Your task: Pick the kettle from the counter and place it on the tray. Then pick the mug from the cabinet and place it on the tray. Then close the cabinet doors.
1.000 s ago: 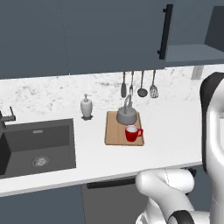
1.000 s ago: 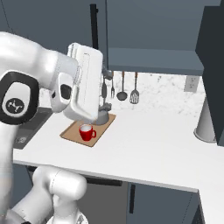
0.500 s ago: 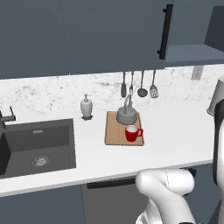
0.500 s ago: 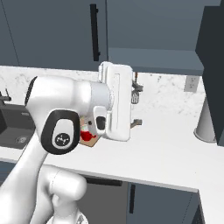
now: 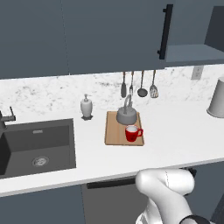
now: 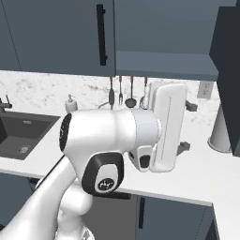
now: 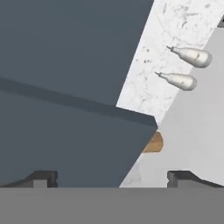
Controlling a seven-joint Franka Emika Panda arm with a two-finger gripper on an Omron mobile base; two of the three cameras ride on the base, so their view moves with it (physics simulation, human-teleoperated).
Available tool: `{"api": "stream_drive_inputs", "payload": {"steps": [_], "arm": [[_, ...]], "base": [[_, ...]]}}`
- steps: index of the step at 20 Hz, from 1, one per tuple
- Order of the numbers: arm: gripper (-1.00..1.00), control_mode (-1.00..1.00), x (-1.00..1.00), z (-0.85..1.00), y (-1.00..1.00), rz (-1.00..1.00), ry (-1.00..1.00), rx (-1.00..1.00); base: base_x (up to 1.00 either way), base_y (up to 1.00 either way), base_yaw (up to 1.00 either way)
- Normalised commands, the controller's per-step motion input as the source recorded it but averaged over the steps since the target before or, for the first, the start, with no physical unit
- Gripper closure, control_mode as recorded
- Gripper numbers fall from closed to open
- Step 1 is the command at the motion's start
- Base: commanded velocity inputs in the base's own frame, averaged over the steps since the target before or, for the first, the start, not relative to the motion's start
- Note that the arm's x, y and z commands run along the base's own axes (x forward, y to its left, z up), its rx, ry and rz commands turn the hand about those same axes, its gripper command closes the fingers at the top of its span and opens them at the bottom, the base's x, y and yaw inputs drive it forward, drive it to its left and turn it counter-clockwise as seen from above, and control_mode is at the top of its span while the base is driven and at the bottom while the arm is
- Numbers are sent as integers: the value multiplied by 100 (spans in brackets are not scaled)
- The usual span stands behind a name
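Left base view: white counter point(image 5: 183, 131), marble backsplash point(image 5: 43, 94).

White counter point(image 5: 183, 131) carries the tray point(image 5: 114, 134), a soap dispenser point(image 5: 86, 106) — and a grey canister point(image 5: 217, 98).

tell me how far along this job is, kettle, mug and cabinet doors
Looks partly done: the kettle and the mug both sit on the tray. In hand: nothing; the end effector is empty, its fingers apart, facing the open right cabinet door. Left: closing the cabinet doors. The right door stands swung out and the shelf is exposed.
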Motion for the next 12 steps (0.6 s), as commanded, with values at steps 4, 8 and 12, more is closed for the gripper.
{"api": "stream_drive_inputs", "payload": {"steps": [4,8,12], "arm": [[-100,-100,-51,13,-40,-15,-15,0],[-100,-100,-60,15,-43,-11,-10,0],[-100,-100,-52,9,-45,-6,-22,0]], "base": [[0,0,0],[0,0,0],[0,0,0]]}}
